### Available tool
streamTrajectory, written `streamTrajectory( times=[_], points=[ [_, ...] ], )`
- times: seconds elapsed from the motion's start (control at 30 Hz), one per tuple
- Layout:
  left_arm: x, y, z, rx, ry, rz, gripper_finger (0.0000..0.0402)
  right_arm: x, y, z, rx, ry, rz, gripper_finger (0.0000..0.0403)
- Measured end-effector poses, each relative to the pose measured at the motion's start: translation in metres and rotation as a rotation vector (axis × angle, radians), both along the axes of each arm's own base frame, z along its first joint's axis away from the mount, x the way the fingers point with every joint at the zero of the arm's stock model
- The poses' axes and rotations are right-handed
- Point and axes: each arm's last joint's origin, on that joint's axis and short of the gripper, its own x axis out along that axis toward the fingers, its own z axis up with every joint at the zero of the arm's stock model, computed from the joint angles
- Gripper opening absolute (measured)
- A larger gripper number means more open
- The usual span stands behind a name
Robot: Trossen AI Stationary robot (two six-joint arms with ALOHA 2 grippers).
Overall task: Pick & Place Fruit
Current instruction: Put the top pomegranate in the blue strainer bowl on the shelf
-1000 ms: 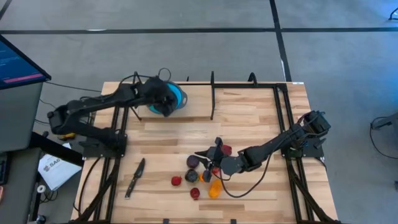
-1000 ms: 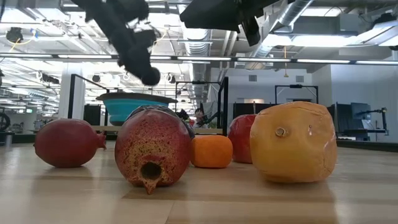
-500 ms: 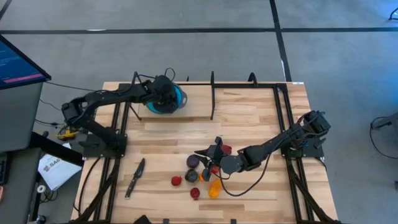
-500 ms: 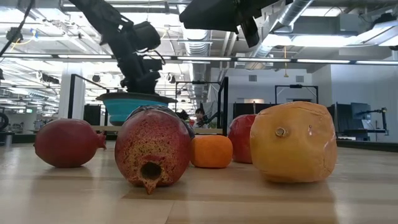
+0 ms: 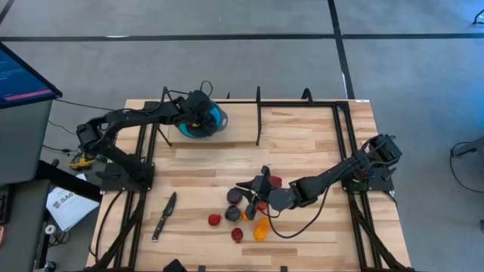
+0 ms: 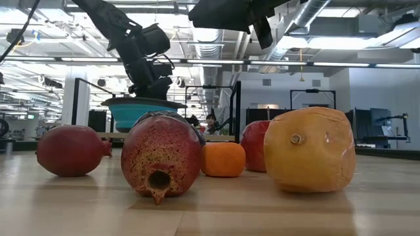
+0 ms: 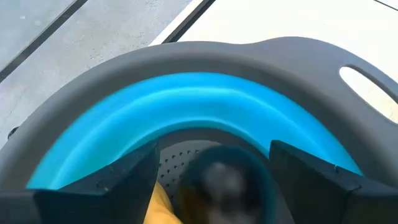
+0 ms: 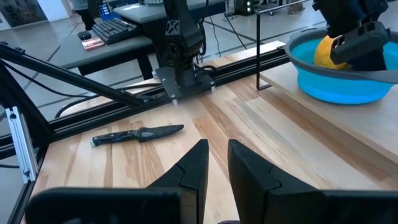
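The round blue bowl with its grey rim (image 5: 218,119) stands at the table's far left. My left gripper (image 5: 198,117) hangs over it, open, fingers down inside the rim (image 7: 211,56). A near-black fruit (image 7: 221,177) shows blurred between the fingers, beside a yellow fruit (image 7: 163,205) lying in the bowl. Several toy fruits lie in a cluster near the front middle: dark purple (image 5: 234,196), red (image 5: 215,220), orange-yellow (image 5: 261,228). My right gripper (image 5: 253,185), shut, hovers over that cluster's far side.
A slim dark knife (image 5: 164,215) lies on the table's near left, also in the right wrist view (image 8: 137,134). Black rails frame the table, with upright posts (image 5: 259,113) along the far side. Bare wood lies between the bowl and the fruit cluster.
My left gripper, carrying a small near-black fruit, has shifted a little toward the far edge, already over the bowl, then come down so that its fingers sit behind the rim. In the last half second it has barely moved.
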Motion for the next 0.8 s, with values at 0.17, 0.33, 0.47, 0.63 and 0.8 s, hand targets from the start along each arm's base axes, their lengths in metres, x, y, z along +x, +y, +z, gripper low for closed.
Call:
streamTrajectory(
  times=[0.17, 0.33, 0.47, 0.63, 0.8],
  points=[
    [0.0, 0.0, 0.0, 0.003, -0.001, 0.002, 0.0298, 0.0, 0.0, 0.0, 0.0, -0.001, 0.001, 0.0056],
    [-0.006, -0.005, 0.017, 0.038, -0.047, 0.0, 0.0298, 0.0, 0.0, 0.0, 0.0, 0.0, 0.001, 0.0056],
    [-0.016, -0.023, 0.048, 0.099, -0.142, -0.035, 0.0298, 0.0, 0.0, 0.0, 0.0, 0.0, 0.001, 0.0056],
    [-0.025, -0.071, 0.089, 0.126, -0.314, -0.263, 0.0298, 0.0, -0.001, 0.0, -0.001, 0.001, -0.001, 0.0056],
    [-0.033, -0.141, 0.098, 0.167, -0.361, -0.634, 0.0286, 0.0, -0.001, 0.0, -0.012, 0.006, 0.001, 0.0056]
  ],
)
